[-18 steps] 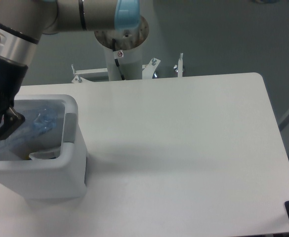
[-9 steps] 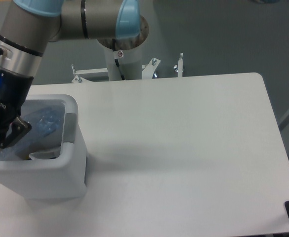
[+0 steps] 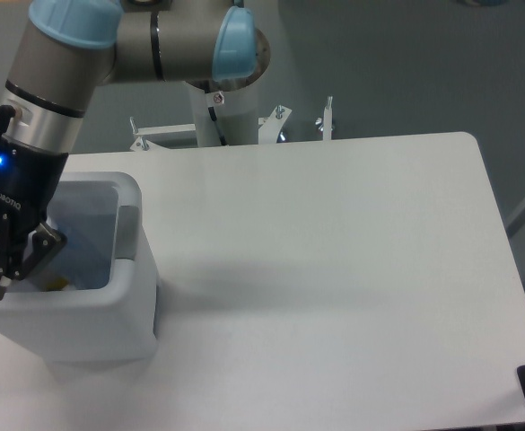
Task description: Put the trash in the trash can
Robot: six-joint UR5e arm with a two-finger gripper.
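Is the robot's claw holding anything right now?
No. The gripper is open over the trash can, and nothing sits between its fingers.

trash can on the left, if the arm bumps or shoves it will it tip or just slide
The trash can looks boxy and wide-based, so a shove would probably slide it rather than tip it. Its thick rim and walls suggest stiff plastic, unlikely to buckle. It may be light for its size, so the gripper, just above the opening, could nudge it on the smooth white table.
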